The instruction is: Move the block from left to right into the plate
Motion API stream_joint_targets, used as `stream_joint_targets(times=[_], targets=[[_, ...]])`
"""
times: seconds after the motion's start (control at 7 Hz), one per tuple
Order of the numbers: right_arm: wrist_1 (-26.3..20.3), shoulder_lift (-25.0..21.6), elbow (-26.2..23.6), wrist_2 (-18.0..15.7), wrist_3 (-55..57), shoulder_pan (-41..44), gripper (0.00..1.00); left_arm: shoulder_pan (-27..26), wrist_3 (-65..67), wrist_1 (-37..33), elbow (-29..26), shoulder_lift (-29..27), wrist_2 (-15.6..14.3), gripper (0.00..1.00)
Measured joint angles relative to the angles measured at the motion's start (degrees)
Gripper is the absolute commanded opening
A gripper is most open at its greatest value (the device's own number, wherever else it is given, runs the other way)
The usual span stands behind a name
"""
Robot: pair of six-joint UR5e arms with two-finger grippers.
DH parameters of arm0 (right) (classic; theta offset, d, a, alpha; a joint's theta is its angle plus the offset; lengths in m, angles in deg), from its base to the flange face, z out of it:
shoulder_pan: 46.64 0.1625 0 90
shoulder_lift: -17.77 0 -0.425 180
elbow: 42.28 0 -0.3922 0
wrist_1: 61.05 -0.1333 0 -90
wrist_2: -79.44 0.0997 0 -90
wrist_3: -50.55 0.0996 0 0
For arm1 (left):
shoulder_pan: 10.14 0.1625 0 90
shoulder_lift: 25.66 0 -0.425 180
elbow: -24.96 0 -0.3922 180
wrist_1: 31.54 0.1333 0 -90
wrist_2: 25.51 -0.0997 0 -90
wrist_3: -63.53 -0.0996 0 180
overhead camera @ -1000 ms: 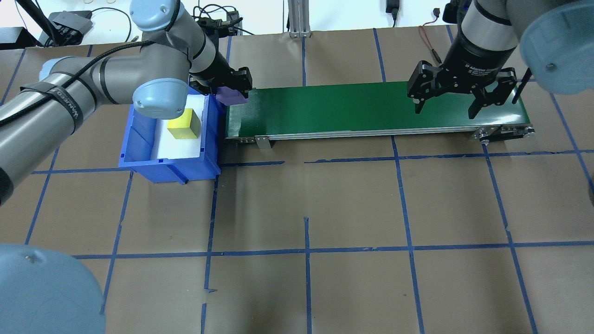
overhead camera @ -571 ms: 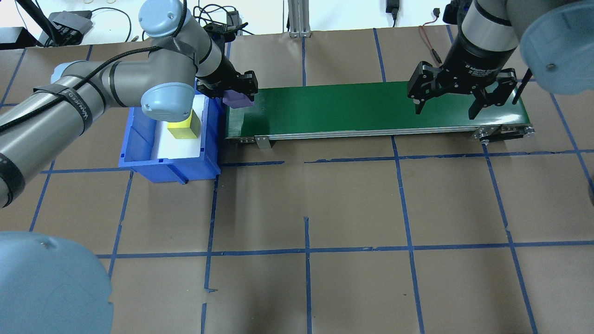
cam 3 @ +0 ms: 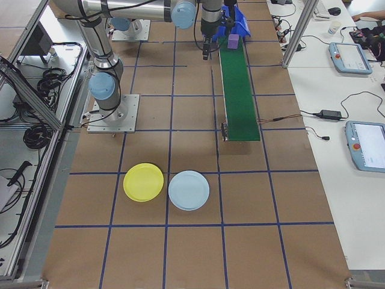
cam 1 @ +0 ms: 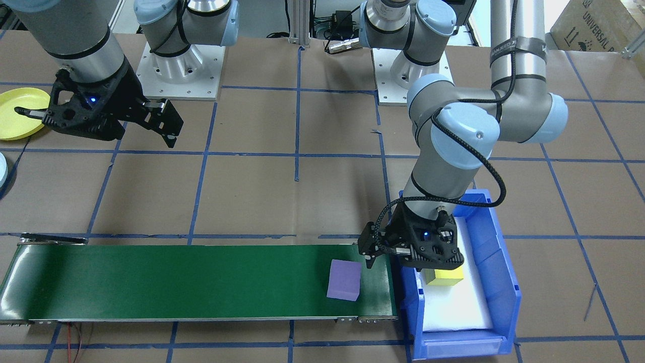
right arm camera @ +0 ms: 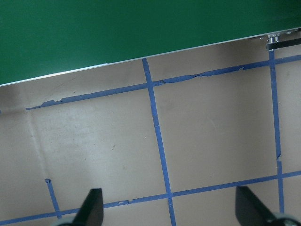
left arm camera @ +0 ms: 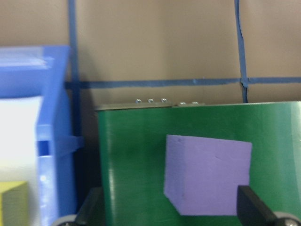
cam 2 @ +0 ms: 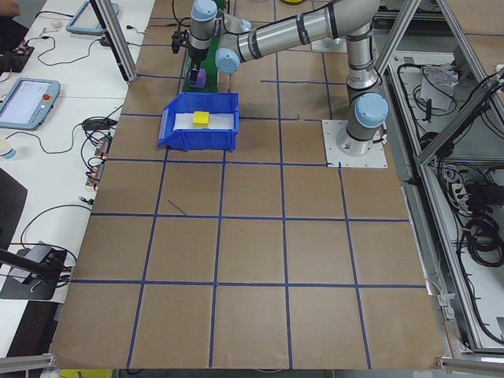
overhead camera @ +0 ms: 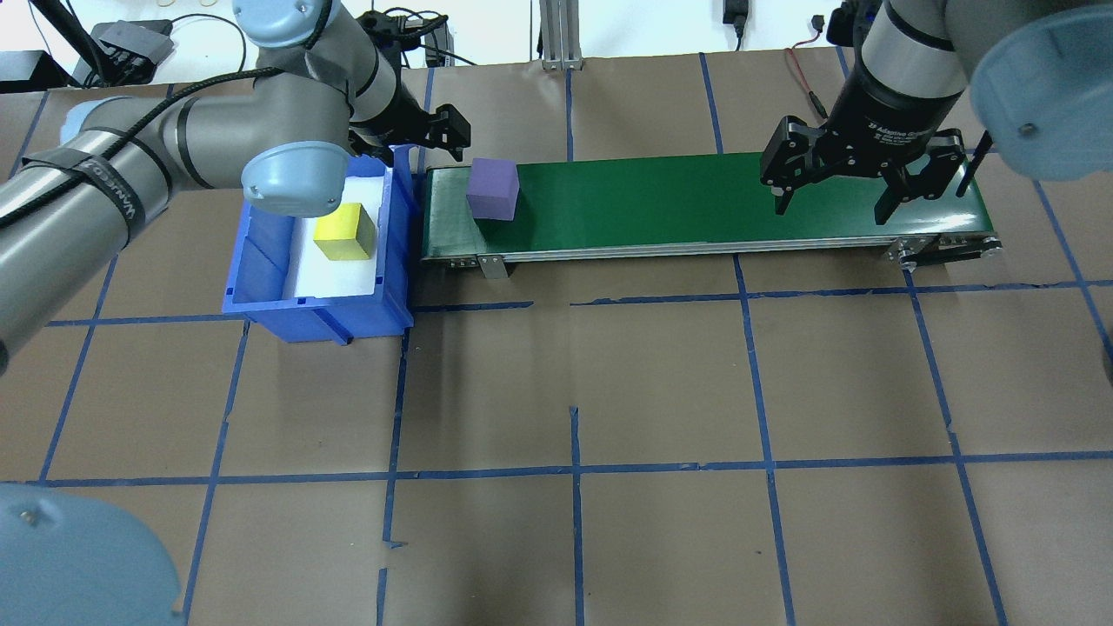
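Purple block [overhead camera: 493,189] set on green belt [overhead camera: 696,200], to be carried across. Left gripper [overhead camera: 435,130] spread apart, empty. Right gripper [overhead camera: 856,174] held apart, waiting at far end. Yellow plate [cam 3: 143,182] not reached yet.

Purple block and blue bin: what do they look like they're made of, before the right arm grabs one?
The purple block looks like foam: matte faces, no glare, softly rounded edges, though the pictures cannot confirm softness. The blue bin looks like moulded hard plastic: glossy walls with ribs and a lipped rim. Its white liner seems a foam sheet, flat and dull.
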Motion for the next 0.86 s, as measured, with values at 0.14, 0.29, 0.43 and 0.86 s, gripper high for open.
stream_joint_targets(times=[0.14, 0.29, 0.43, 0.86], targets=[[0.1, -0.1, -0.2, -0.1, -0.1, -0.2, 1.00, 1.5, -1.1, -1.9, -0.6, 1.6, -1.3, 1.00], [0.2, -0.1, -0.2, -0.2, -0.3, -0.3, 1.00, 4.8, -4.3, -3.9, -0.9, 2.0, -1.6, 1.00], [0.3, -0.1, -0.3, -0.2, -0.3, -0.3, 1.00, 8.5, -8.6, -4.8, -0.6, 1.4, -1.7, 1.00], [0.1, -0.1, -0.3, -0.2, -0.2, -0.4, 1.00, 12.3, -6.1, -5.3, 0.9, -4.4, -1.5, 1.00]])
